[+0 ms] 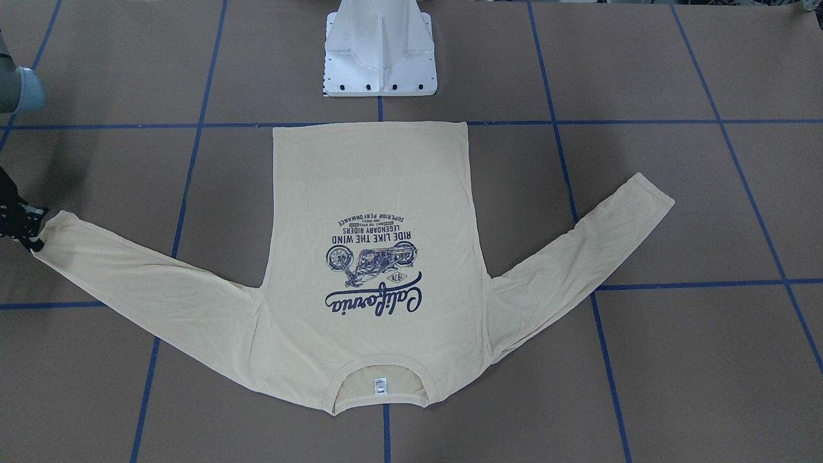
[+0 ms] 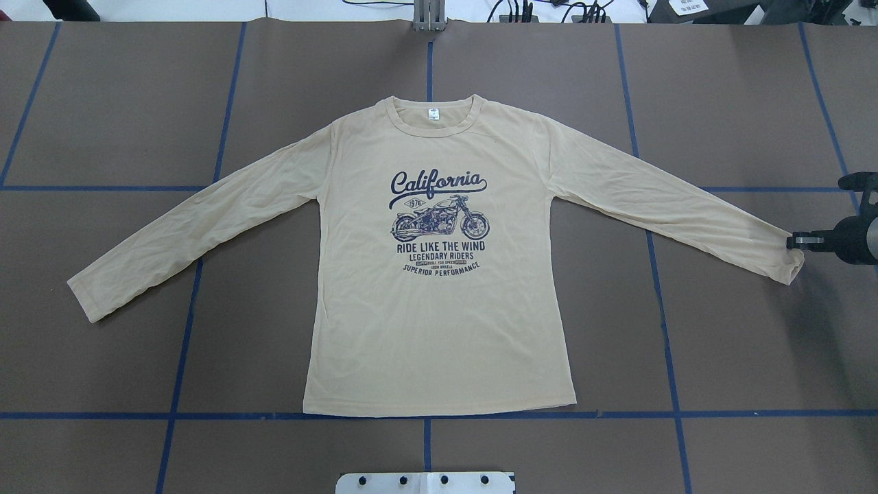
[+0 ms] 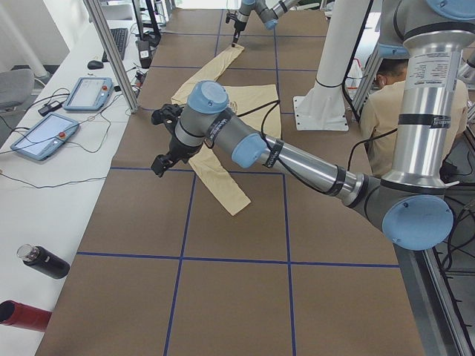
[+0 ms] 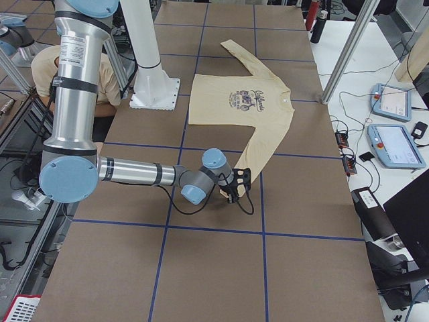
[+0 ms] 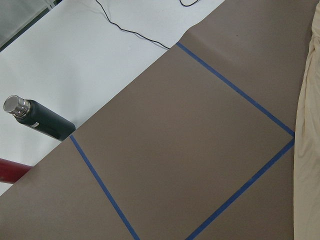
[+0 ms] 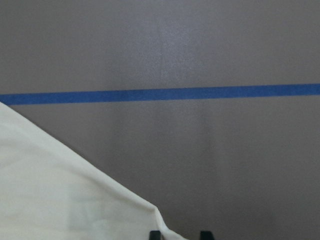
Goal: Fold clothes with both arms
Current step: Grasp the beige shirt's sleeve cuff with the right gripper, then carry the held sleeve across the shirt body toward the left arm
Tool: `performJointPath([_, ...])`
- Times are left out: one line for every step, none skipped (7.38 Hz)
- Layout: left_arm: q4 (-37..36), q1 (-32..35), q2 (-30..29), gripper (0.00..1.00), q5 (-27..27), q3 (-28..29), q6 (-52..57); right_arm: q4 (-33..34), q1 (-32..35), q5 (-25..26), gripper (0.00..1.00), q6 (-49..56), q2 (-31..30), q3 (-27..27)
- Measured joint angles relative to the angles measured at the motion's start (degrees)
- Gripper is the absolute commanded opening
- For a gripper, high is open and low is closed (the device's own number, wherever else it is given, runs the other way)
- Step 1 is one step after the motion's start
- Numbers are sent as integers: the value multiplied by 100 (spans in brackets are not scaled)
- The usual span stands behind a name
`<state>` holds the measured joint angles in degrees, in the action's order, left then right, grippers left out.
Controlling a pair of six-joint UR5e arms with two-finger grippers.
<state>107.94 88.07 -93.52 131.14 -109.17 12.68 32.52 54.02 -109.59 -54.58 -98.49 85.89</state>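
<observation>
The cream-yellow long-sleeved T-shirt (image 2: 439, 322) lies flat and print-up on the brown table, sleeves spread, neck on the far side from the robot's base. My right gripper (image 2: 793, 241) is low at the cuff of the sleeve (image 2: 789, 264) on my right; it also shows in the front-facing view (image 1: 31, 226). In the right wrist view its fingertips (image 6: 155, 234) stand apart, with the cloth's corner (image 6: 75, 200) reaching between them. My left gripper (image 3: 159, 160) hovers above the table beside the other sleeve (image 3: 223, 185). I cannot tell whether it is open or shut.
The white pedestal base (image 1: 379, 58) stands just behind the shirt's hem. A black bottle (image 5: 37, 120) and a red one (image 3: 22, 315) lie on the white side bench, with control tablets (image 3: 44, 136). A seated person (image 3: 401, 111) is behind the robot.
</observation>
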Motion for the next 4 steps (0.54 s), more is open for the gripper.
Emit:
performJointPath([0,0,0,100,0,0,1,19,8,-13,0,-2,-23,129])
performJointPath([-1,1,0,100,0,1,1,174,17,-54,0,-50,-31,447])
performJointPath([-1,4,0,100,0,1,2,647,27,-94,0,-185,35,943])
performJointPath([-1,7,2,100,0,1,0,1503,33,-101,0,-376,289,1548])
